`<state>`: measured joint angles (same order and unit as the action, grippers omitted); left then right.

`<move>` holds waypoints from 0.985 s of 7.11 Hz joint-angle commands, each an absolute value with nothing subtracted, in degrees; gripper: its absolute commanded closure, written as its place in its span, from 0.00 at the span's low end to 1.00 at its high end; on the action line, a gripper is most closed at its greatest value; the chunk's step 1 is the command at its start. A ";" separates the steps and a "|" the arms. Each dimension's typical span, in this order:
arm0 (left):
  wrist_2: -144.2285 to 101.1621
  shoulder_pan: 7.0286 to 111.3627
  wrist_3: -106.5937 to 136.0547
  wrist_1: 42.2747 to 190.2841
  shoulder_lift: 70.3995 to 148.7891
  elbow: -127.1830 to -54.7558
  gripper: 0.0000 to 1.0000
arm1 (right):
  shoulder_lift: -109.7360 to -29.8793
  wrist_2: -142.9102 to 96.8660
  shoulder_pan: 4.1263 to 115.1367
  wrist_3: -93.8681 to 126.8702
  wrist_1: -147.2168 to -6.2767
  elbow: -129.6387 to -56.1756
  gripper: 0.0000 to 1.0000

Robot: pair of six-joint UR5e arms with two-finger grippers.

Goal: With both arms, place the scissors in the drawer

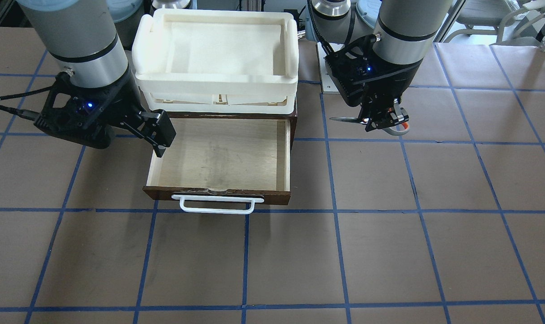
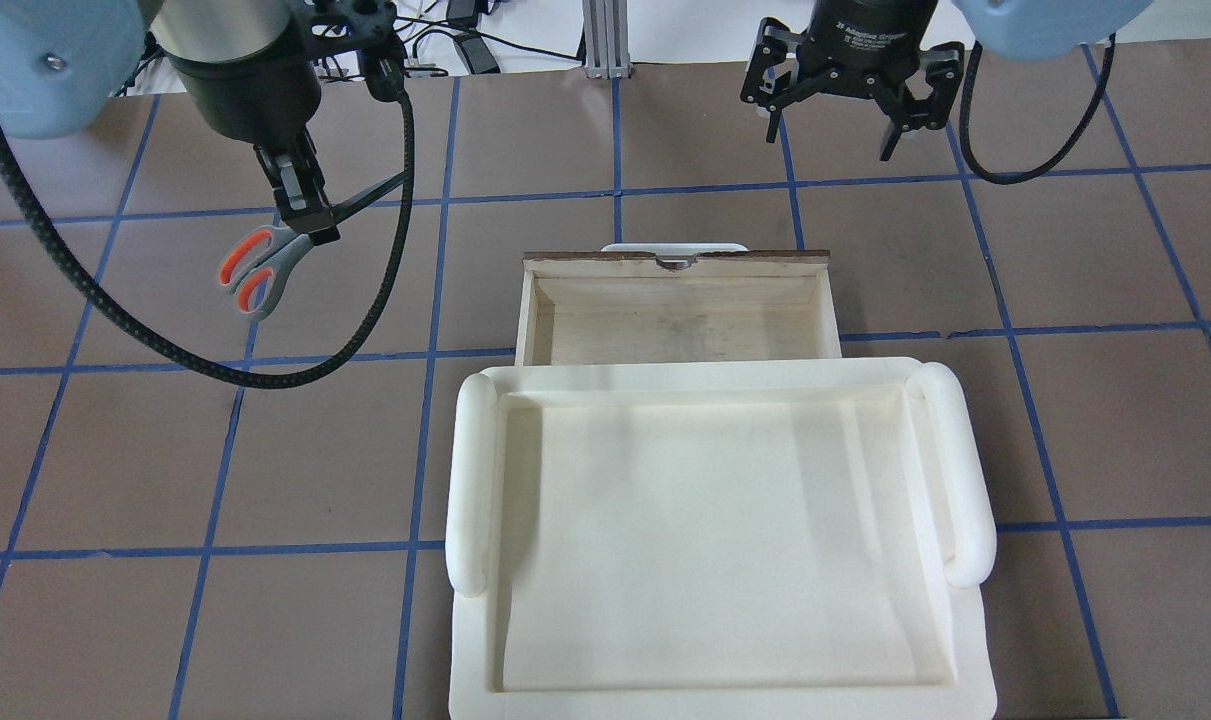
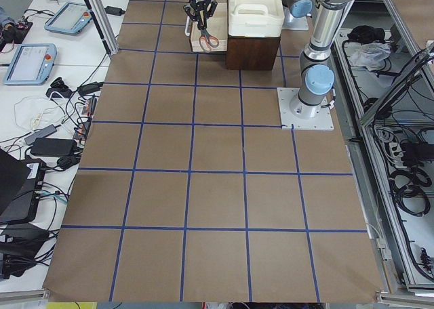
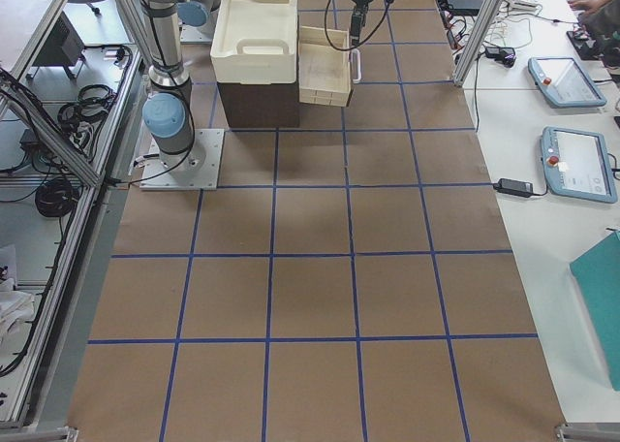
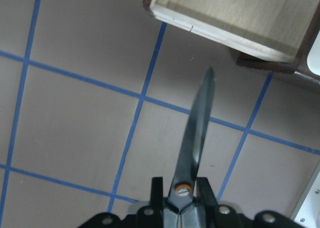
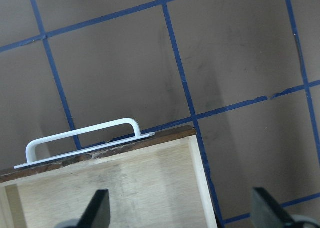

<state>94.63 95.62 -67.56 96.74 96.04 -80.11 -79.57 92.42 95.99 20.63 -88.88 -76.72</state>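
The scissors (image 2: 257, 266), grey handles lined orange, hang in my left gripper (image 2: 310, 222), which is shut on them near the pivot, above the table left of the drawer. The dark blades point toward the drawer in the left wrist view (image 5: 197, 123). In the front view the scissors (image 1: 400, 129) hang under the left gripper (image 1: 382, 120). The drawer (image 2: 675, 262) is pulled open, its plywood floor bare, and its white handle (image 1: 216, 204) faces away from me. My right gripper (image 2: 830, 142) is open and empty, raised near the drawer's front right corner (image 6: 190, 138).
A white rectangular tray (image 2: 470, 470) sits on top of the dark-brown cabinet (image 1: 295, 112) that houses the drawer. Brown table paper with a blue tape grid (image 1: 335, 211) lies all around. The left arm's black cable (image 2: 165, 345) loops over the table.
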 commanded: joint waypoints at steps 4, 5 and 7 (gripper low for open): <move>88.42 104.73 -74.28 91.94 103.25 -78.50 1.00 | -80.86 93.43 95.36 13.19 -87.45 -77.25 0.00; 88.33 107.29 -74.01 92.02 105.36 -76.75 1.00 | -80.86 93.51 95.36 9.70 -87.63 -77.26 0.00; 88.41 113.34 -70.34 92.11 107.92 -75.59 1.00 | -80.86 93.87 94.67 7.12 -88.42 -77.26 0.00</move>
